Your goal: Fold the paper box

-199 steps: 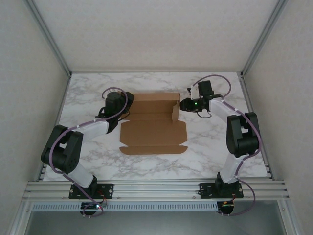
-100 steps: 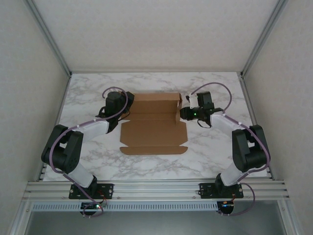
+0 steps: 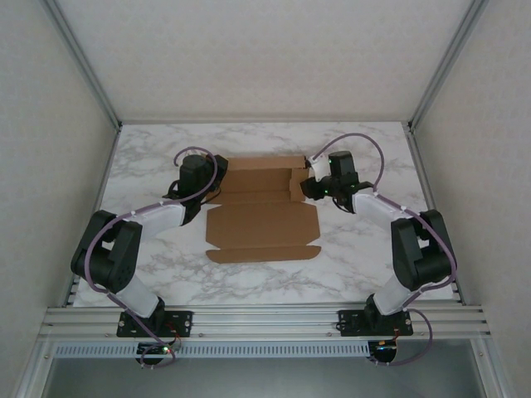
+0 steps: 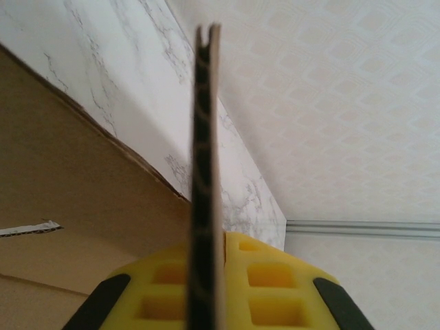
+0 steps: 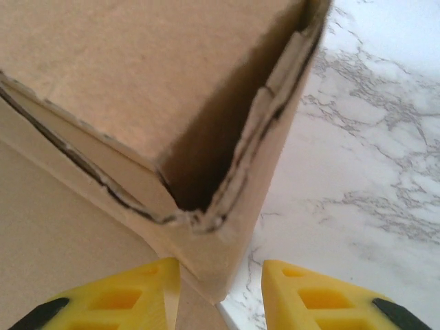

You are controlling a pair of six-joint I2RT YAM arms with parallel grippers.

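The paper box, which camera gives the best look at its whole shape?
Top external: the whole paper box lies in view, rear wall raised, front flaps flat. The left wrist view sees one flap edge-on; the right wrist view sees one raised corner close up.

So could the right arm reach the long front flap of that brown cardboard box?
Probably yes: the flap lies flat on the white marble table with nothing between, though the right arm's jaws straddle the cardboard box's raised right corner and would need to back off first.
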